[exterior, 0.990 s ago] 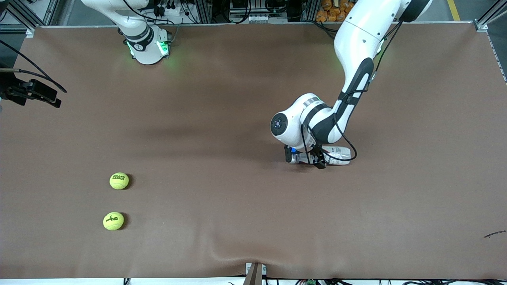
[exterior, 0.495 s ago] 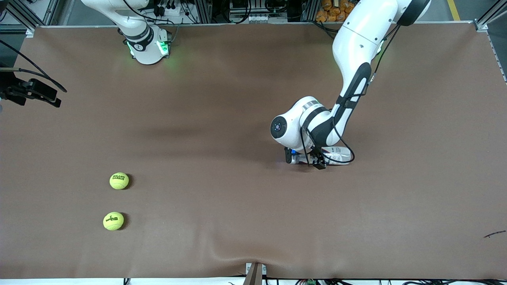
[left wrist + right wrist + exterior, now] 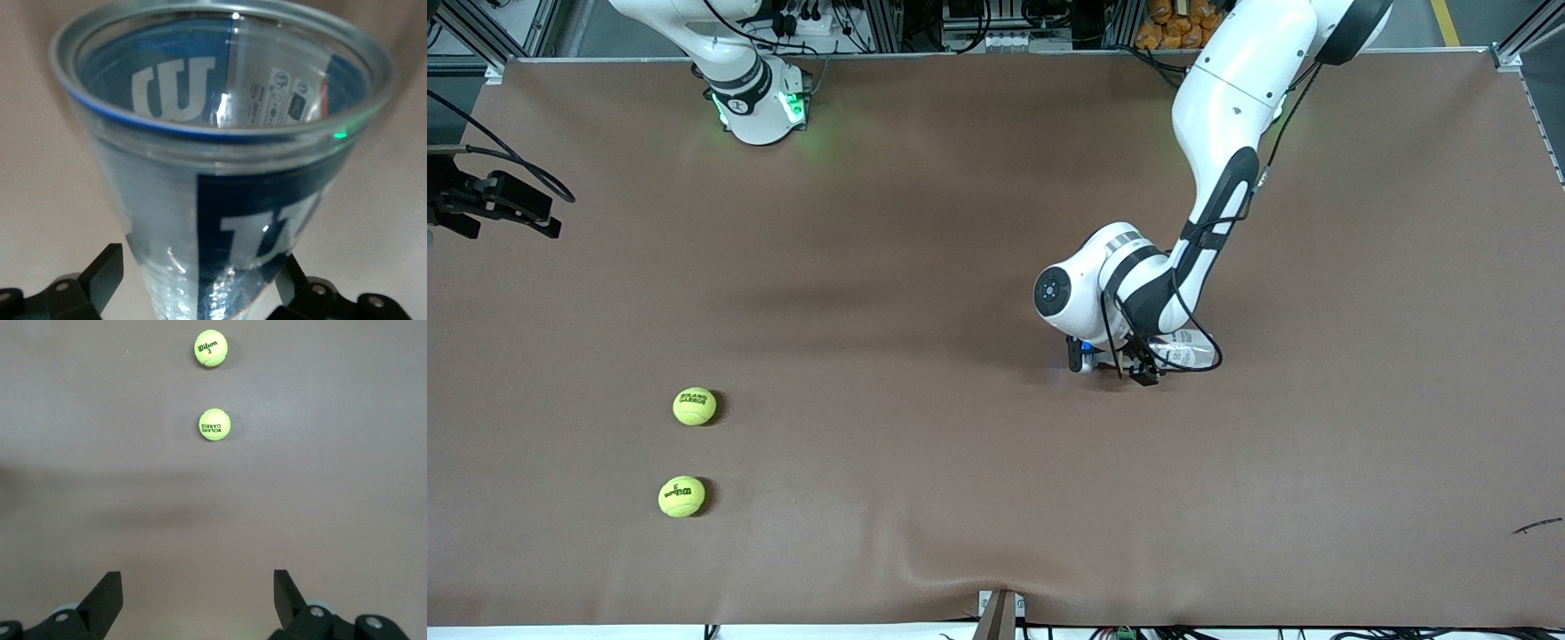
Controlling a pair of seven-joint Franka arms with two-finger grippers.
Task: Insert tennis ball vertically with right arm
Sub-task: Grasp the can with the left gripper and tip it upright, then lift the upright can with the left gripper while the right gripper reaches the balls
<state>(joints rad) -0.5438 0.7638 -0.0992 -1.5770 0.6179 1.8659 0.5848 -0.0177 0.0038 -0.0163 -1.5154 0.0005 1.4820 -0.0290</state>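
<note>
Near the middle of the bench (image 3: 960, 222), somewhat toward the left arm's end, I see the left gripper (image 3: 1116, 360) down low at a clear plastic ball tube (image 3: 1183, 348) that lies on its side on the brown cover. In my left wrist view the tube (image 3: 227, 167) fills the picture, its open mouth toward the camera and its blue label showing, with the black fingers (image 3: 100, 277) standing wide on either side of its body (I cannot tell whether they touch it).

Toward the right arm's end, close to the bench's front edge, lie two yellow tennis balls, apart from each other: one (image 3: 695, 406) marked Roland Garros, and one (image 3: 681, 497) nearer to the front camera, marked Wilson. Both rest on the cover, untouched.

Up in the air over the bench's edge at its own end hangs the right gripper (image 3: 489, 203). My right wrist view shows its fingers (image 3: 103, 597) spread wide and empty, with both balls well off.
</note>
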